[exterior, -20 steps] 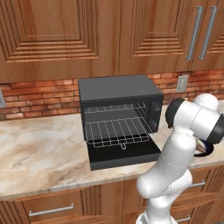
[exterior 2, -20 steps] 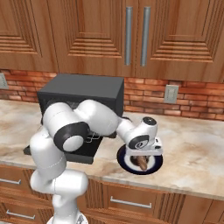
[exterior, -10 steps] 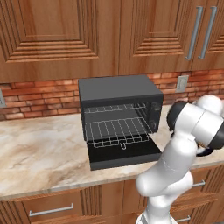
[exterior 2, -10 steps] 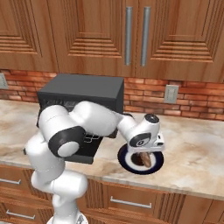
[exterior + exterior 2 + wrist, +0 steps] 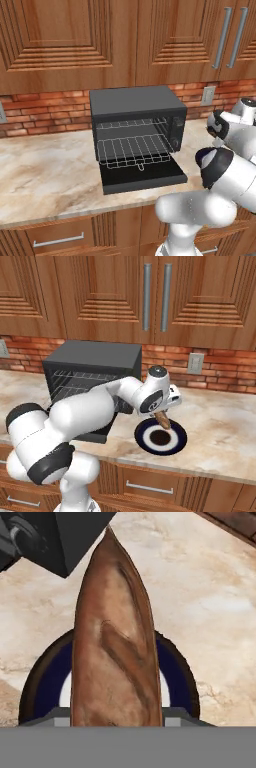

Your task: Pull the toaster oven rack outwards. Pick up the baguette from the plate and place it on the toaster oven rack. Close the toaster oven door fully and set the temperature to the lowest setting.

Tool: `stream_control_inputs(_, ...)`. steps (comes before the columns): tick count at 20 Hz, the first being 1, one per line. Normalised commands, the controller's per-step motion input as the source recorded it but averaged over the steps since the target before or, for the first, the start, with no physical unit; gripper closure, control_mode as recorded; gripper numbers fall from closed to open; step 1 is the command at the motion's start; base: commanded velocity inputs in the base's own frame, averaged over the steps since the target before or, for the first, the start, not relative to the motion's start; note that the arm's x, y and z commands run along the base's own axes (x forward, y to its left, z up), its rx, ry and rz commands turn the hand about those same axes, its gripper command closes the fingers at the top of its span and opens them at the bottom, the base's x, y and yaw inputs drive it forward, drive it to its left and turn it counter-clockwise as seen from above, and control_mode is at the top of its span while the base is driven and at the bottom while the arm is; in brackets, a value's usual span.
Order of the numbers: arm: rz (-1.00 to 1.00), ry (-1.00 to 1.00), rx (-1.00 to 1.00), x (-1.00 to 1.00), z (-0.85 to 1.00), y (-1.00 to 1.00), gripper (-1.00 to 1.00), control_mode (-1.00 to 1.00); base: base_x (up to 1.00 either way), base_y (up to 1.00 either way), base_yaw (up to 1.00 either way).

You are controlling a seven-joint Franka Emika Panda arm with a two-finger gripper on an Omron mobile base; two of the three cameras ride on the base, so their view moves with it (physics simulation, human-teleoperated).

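Baguette [image 5: 116, 642] apparently gripped above plate [image 5: 175, 443]; rack [image 5: 135, 150] bare.

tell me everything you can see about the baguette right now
The baguette is a small slim loaf with a brown crust, darker slash marks along its top and a pointed far end. It hangs in the gripper, lifted clear of the plate, which lies on the marble counter directly below it. In the right base view it tilts, its free end pointing down toward the plate's dark centre. Its near end runs under the hand, so the finger contact itself is hidden.
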Motion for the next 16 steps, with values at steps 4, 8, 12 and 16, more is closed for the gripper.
stream_control_inputs(4,0.14,-0.13,-0.15,-0.27,1.0,0.19,1.0,-1.0,0.0,0.0,0.0)
stream_control_inputs(8,0.11,-0.2,-0.09,-0.43,0.98,0.04,1.0,-1.0,0.0,0.0,0.0)
stream_control_inputs(12,0.18,-0.26,0.0,-0.48,0.77,0.04,1.0,-1.0,0.0,0.0,0.0)
stream_control_inputs(16,0.23,-0.02,-0.05,-0.41,0.69,0.29,1.0,-1.0,0.0,0.0,0.0)
